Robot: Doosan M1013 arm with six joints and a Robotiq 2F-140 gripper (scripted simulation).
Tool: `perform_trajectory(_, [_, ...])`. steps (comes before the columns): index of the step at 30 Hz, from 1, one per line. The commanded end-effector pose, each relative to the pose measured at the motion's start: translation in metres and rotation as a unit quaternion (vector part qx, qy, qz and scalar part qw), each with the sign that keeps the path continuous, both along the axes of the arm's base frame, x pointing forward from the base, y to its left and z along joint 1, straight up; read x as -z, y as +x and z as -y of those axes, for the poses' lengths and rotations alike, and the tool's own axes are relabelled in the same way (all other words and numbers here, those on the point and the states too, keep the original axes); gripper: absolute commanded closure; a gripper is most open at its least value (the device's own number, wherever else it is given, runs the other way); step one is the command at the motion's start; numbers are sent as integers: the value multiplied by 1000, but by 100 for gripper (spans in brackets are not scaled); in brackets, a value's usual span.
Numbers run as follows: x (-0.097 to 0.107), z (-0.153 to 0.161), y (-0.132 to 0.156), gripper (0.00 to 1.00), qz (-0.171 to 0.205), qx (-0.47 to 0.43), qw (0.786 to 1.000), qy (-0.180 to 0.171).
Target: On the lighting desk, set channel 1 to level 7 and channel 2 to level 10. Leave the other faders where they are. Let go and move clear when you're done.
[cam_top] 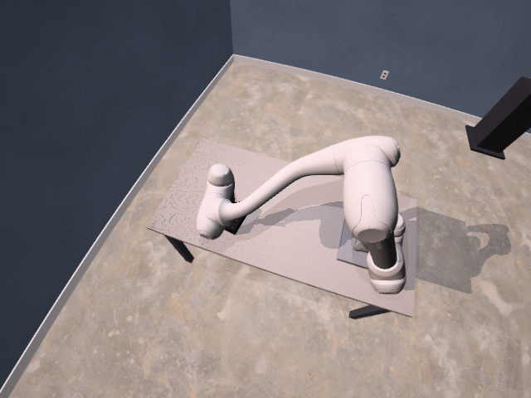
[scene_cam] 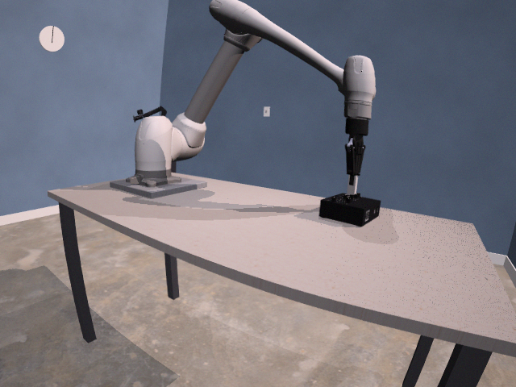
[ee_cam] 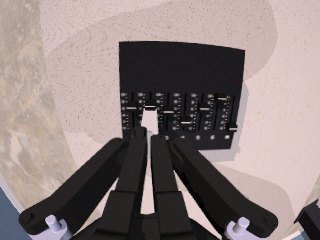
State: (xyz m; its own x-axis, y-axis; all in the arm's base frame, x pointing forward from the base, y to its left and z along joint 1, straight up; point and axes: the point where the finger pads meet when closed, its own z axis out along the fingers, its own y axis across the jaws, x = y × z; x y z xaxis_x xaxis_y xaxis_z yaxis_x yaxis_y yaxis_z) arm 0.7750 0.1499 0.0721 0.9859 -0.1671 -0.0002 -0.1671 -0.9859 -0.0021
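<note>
The lighting desk (scene_cam: pixel 350 210) (ee_cam: pixel 180 67) is a small black box on the table (scene_cam: pixel 250 254) (ee_cam: pixel 80 14), far from the arm's base. In the wrist view a row of several faders (ee_cam: pixel 200 110) runs across its near half, with their light caps at different heights. My gripper (scene_cam: pixel 352 188) (ee_cam: pixel 150 119) points straight down and is shut. Its tips stand on the desk's fader row, near the left end, and the cap of the fader there shows just beyond them. In the top view the wrist covers the desk, and only a dark corner (cam_top: pixel 233 225) shows.
The arm's base stands on a grey plate (scene_cam: pixel 158 185) (cam_top: pixel 347 252) at the other end of the table. The table's edge runs close behind the desk. A black stand (cam_top: pixel 501 123) is on the floor far off.
</note>
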Motion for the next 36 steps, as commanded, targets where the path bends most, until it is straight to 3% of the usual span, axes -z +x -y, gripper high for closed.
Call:
perform_trajectory(1, [0, 0, 2, 90, 0, 0, 1000, 0])
perform_trajectory(36, [0, 2, 11, 90, 0, 0, 1000, 0])
